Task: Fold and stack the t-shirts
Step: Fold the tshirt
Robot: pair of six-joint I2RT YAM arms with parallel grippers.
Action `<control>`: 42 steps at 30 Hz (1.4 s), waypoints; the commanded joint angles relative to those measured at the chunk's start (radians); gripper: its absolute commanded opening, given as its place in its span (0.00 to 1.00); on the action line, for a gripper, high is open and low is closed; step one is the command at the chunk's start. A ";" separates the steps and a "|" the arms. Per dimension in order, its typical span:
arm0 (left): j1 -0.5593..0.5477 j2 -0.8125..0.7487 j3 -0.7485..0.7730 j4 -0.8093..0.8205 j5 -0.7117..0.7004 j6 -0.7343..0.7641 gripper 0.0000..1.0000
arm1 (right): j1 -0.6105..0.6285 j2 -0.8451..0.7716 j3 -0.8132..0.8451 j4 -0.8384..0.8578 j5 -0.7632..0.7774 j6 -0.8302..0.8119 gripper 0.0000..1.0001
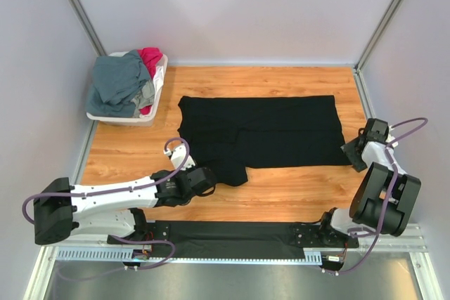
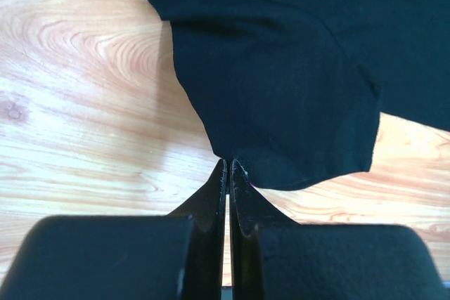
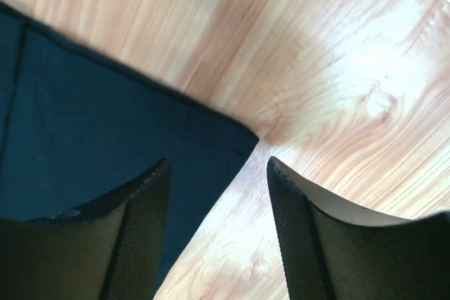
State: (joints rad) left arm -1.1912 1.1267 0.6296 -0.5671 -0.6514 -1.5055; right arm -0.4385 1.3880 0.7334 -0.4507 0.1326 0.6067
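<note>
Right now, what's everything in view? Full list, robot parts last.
black t-shirt: 1, black, spread flat mid-table
grey-blue t-shirt: at least 1, slate grey-blue, heaped in the basket
red t-shirt: 1, magenta-red, in the basket at its far side
basket: 1, white, far left corner of the table
table: 1, light wood
mat: 1, black, near edge between the arm bases
left arm: 1, white and black, reaching to the black t-shirt's near left sleeve
right arm: 1, white and black, at the right edge
left tool: 1, black, shut on the sleeve's edge
right tool: 1, black, open over the black t-shirt's near right corner
</note>
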 commanded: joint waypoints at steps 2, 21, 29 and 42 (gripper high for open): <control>0.015 -0.051 -0.014 0.019 -0.045 0.011 0.00 | -0.012 0.054 0.035 0.050 0.061 -0.008 0.56; 0.073 -0.070 -0.038 0.042 -0.042 0.044 0.00 | -0.014 0.183 0.083 0.099 0.076 -0.036 0.11; 0.122 -0.077 0.105 -0.051 -0.102 0.165 0.00 | -0.012 0.166 0.187 -0.017 0.090 -0.048 0.00; 0.304 0.076 0.286 0.269 -0.158 0.761 0.00 | -0.012 0.152 0.317 -0.036 0.022 -0.065 0.00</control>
State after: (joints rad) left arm -0.9409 1.1694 0.8696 -0.4728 -0.8360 -1.0115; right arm -0.4465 1.5562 0.9852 -0.5030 0.1658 0.5514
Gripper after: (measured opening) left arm 0.007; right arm 0.007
